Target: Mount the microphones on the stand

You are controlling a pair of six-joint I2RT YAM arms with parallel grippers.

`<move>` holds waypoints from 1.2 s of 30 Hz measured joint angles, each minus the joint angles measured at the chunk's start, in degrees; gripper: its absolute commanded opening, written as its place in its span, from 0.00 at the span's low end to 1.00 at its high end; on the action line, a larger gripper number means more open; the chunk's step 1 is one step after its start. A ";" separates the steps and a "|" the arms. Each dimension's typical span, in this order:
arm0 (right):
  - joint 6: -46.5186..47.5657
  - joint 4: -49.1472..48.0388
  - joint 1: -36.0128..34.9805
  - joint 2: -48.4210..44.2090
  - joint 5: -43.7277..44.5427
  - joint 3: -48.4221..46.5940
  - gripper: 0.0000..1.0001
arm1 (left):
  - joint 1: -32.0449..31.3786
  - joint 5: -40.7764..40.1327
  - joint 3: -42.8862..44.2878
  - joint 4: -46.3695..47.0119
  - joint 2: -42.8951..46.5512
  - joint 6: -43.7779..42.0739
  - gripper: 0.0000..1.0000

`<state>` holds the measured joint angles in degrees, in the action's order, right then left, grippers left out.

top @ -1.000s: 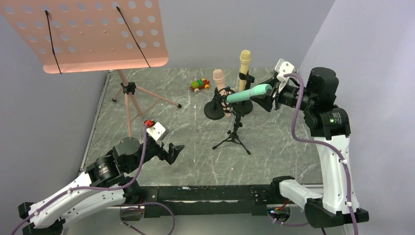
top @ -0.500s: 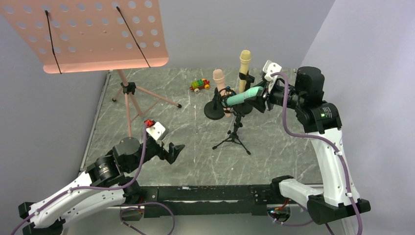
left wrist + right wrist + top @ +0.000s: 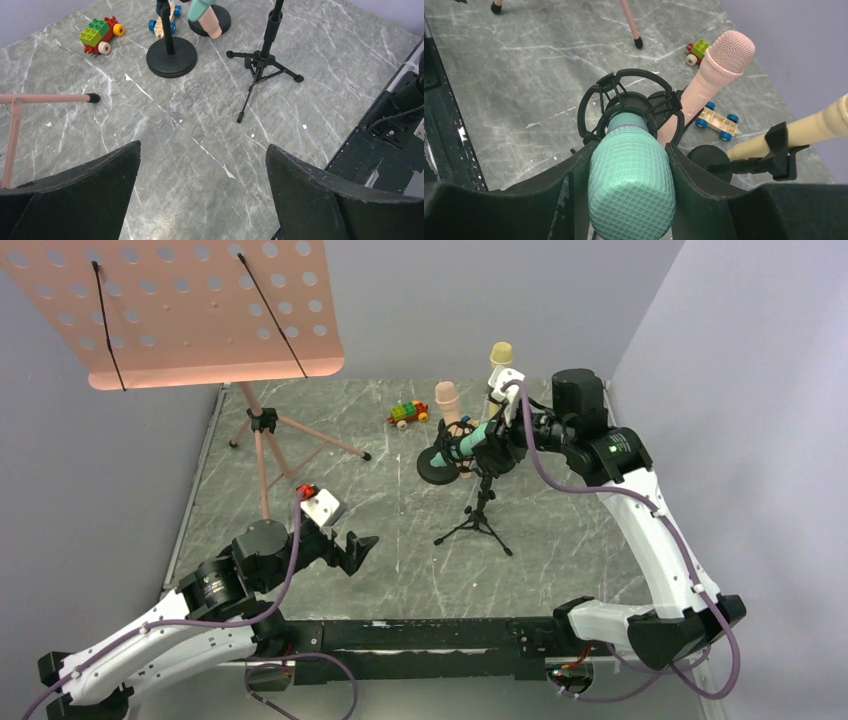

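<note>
"What did your right claw have?"

"My right claw was about half closed, gripping the fat head of the green mic from both sides. The mic's thin end sat inside the black ring mount on top of the tripod stand, a little right of the middle of the bench."

"And the other two?"

"The pink mic and the yellow mic stood tilted just beside it, nearer the far edge."

"Your left claw?"

"My left claw gaped fully wide with nothing in it, hanging over the bench by the near left corner."
</note>
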<state>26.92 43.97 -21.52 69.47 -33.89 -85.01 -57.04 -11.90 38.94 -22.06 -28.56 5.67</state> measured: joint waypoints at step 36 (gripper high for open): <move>-22.01 -13.46 33.51 -24.68 6.34 22.01 1.00 | 32.17 15.02 4.00 1.49 -5.01 9.53 0.99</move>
<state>4.91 30.50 11.99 44.80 -27.55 -63.00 -24.86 3.11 42.94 -20.58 -33.56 15.20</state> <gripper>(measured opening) 0.995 0.993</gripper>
